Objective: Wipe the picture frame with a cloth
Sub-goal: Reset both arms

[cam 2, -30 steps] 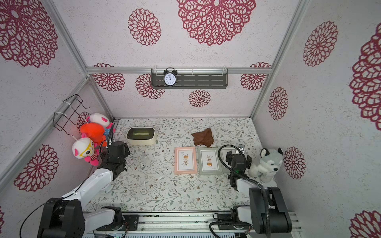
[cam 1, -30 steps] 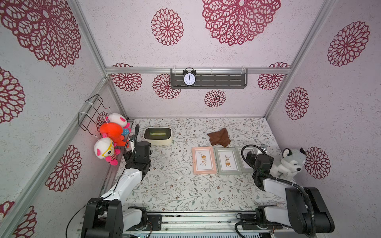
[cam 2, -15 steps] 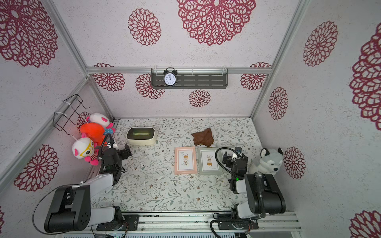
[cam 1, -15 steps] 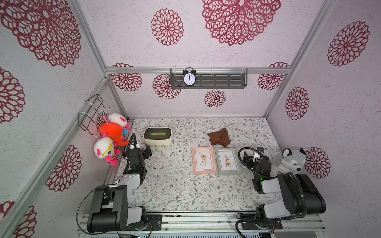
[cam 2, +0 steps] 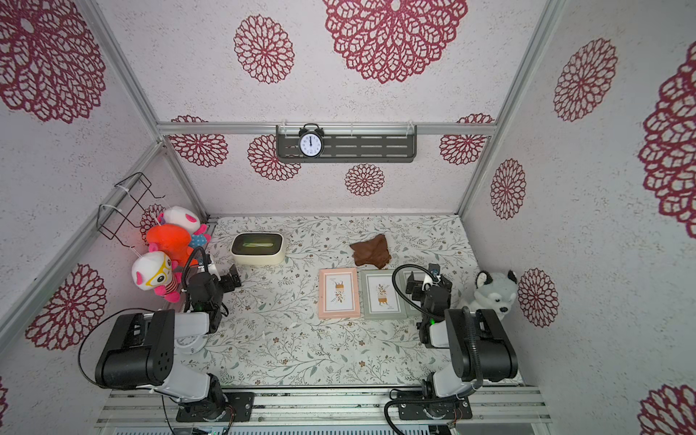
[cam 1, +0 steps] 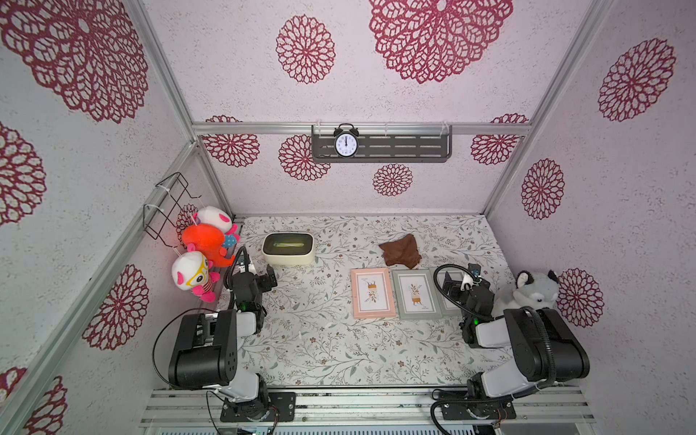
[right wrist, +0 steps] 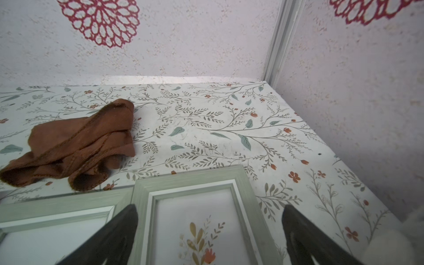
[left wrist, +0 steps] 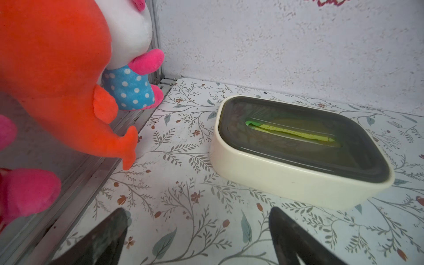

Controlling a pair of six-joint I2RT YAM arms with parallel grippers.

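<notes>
crumpled brown cloth (cam 1: 401,251) untouched on the bench (cam 1: 320,339), just behind the row of picture frames (cam 1: 416,295). right pincer (right wrist: 210,215) spread, empty, over the end frame (right wrist: 183,177); left pincer (left wrist: 197,213) spread, empty, near the cream box (cam 1: 288,248). left arm (cam 1: 203,350) and right arm (cam 1: 542,346) just folded up, pincers hardly moved: likely readying, cloth pickup still ahead.

Both jaws wide apart, empty.
</notes>
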